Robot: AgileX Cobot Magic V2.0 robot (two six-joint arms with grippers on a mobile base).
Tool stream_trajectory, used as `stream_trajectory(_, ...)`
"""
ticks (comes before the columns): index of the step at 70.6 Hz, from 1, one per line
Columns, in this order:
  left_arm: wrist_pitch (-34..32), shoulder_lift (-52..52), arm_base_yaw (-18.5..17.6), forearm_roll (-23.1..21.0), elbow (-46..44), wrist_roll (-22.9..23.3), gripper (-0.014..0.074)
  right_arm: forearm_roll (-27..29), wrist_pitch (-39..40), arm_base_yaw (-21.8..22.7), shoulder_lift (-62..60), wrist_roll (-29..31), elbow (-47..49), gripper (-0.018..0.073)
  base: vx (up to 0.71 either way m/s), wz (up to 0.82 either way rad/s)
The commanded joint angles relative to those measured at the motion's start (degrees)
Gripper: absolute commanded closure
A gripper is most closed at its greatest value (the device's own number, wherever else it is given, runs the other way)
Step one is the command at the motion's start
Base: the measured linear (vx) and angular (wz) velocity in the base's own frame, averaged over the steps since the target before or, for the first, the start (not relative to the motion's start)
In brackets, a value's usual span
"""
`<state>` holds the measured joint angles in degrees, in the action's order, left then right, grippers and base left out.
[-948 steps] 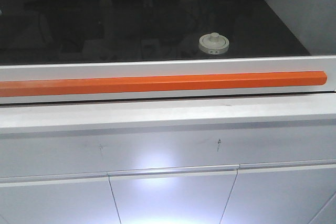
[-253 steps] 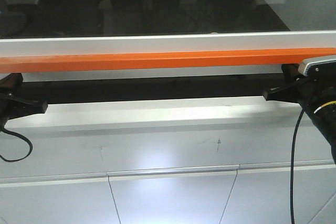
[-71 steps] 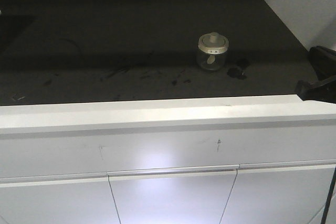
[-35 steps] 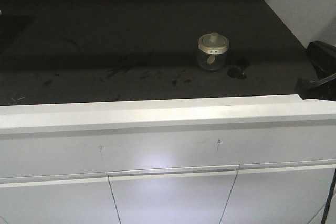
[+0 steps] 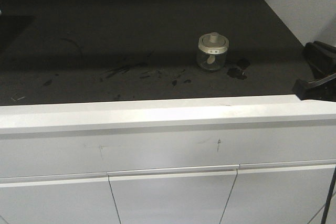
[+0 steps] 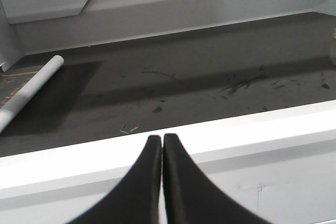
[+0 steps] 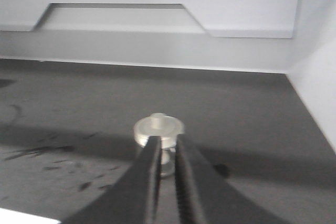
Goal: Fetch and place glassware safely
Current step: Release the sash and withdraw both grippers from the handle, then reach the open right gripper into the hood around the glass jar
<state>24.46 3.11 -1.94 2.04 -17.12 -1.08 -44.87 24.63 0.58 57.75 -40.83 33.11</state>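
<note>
Near: cabinet [image 5: 168, 192] doors shut, white ledge [image 5: 157, 111] above them. The sash with its orange bar lay across the opening 13.4 s ago. 3.6 s ago it was part-raised with both grippers under it. It is now out of view and the opening is clear.

Left gripper [image 6: 161, 139]: fingers pressed together, nothing held, held back in front of the ledge. It does not show in the front view.

Right gripper [image 7: 168, 141]: fingers a slim gap apart, nothing between them, pointed at the jar [image 5: 213, 52]. In the front view it sits at the right edge, just past the ledge. Over the last second it has only shifted a little there.

Farther: dark worktop [image 5: 105, 30] with smears [image 5: 126, 69]. The jar stands upright on it, right of centre, lid [image 5: 213, 42] on. It is in the same spot as when the sash was down, and well apart from both grippers. A white tube [image 6: 31, 85] lies at the far left. Back wall [image 7: 157, 3] is behind.

Judgement: the access step is done and the fetch has not begun. The right arm is the nearer one and already lined up. Its gap looks narrower than the jar, so it must widen before closing in. With glass and a lid that may be loose, gripping the body seems safer than the knob.
</note>
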Motion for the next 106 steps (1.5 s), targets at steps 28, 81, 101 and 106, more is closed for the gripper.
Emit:
stream_trajectory(28, -3.9, 0.6, -0.1, -0.3, -1.4, 0.2, 0.0603, 0.9, 2.9, -2.9, 2.9, 3.5, 1.9, -0.0042, 0.0, 0.0)
stream_trajectory(81, -3.9, 0.6, -0.1, -0.3, -1.4, 0.2, 0.0603, 0.5, 18.9, -3.5, 47.8, 4.3, 38.2, -0.002, 0.0, 0.0)
stream_trajectory(101, -3.9, 0.6, -0.1, -0.3, -1.4, 0.2, 0.0603, -1.9, 17.4, -5.0, 59.6, 3.9, 52.7, -0.002, 0.0, 0.0)
stream_trajectory(106, -3.9, 0.6, -0.1, -0.3, -1.4, 0.2, 0.0603, -1.6, 16.4, -5.0, 61.6, 3.5, 55.3, -0.002, 0.0, 0.0)
